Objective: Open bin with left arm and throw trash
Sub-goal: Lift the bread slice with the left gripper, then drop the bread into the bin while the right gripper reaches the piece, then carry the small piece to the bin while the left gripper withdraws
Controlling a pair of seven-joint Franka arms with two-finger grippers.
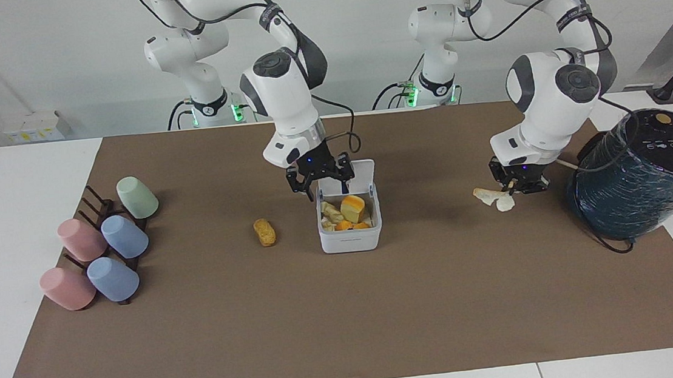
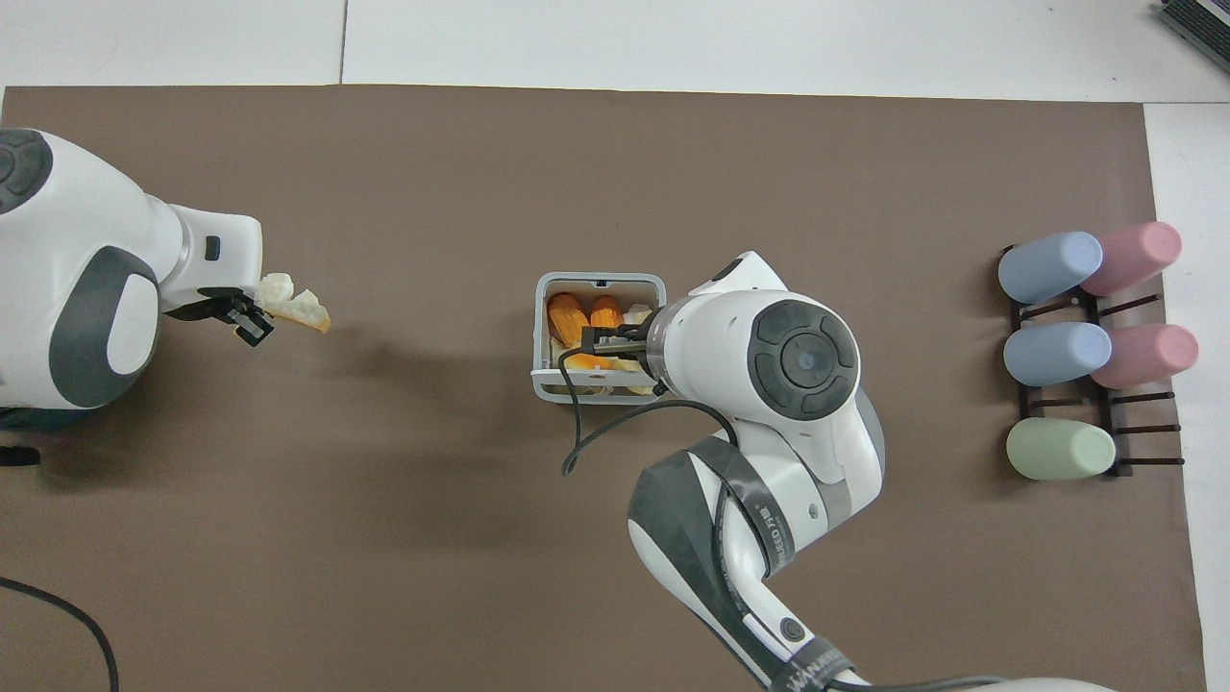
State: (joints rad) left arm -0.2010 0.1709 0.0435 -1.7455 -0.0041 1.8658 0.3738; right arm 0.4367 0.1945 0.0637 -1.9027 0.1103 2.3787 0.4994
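White plastic bin sits open mid-desk; above it the right gripper hangs spread, empty. Toward the bin's left-arm end, the left gripper pinches bread slice, raised.

The right arm reaches in from its base with the elbow high and the wrist bent steeply down, so the right gripper hangs near the middle of the table, its jaws spread apart and holding nothing. The left arm arches up and over from its base, its forearm dropping to a wrist that points down at its own end of the table. There the left gripper is raised in the air, jaws closed on something held.
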